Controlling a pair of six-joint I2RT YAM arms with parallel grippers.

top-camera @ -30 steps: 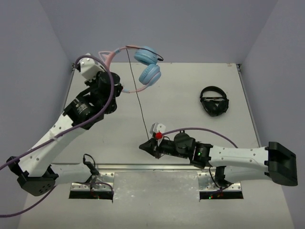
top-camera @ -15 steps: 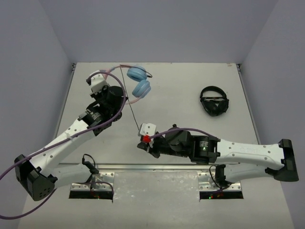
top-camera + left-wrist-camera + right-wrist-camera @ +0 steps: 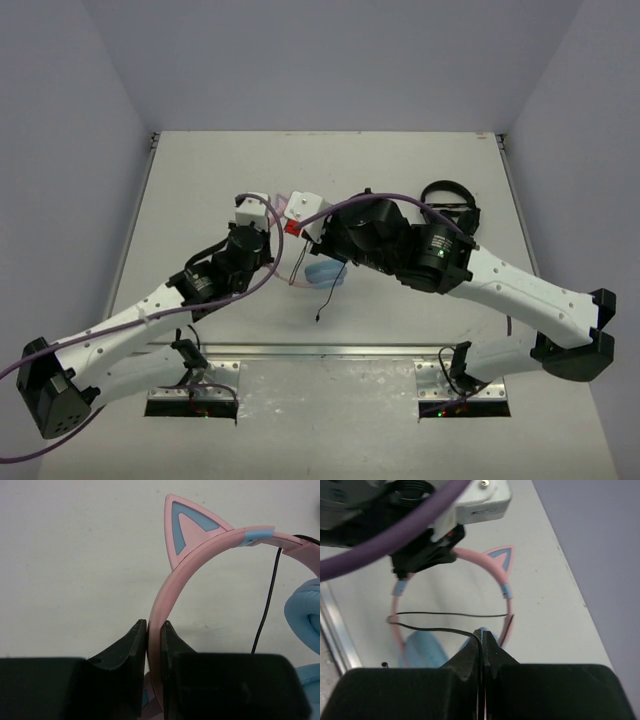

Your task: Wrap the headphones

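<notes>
Headphones (image 3: pixel 326 272) are mid-table, between the two wrists. Left gripper (image 3: pixel 154 645) is clamped on the pink headband (image 3: pixel 167 585) near one cat ear (image 3: pixel 192 527). The band looks like stiff, light plastic, so it's a good hold point. Right gripper (image 3: pixel 482 642) is pinched on the thin black cable (image 3: pixel 450 614), which is limp, slippery and probably fragile, so keep tension low. Both arms reach inward, wrists close together.

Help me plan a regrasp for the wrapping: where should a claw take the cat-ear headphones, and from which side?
Probably the pink headband beside the cat ear: a thin flat strip that fits between fingers, unlike the bulky round earcup. Come edge-on, straddling inner and outer faces, as the left claw does.
</notes>
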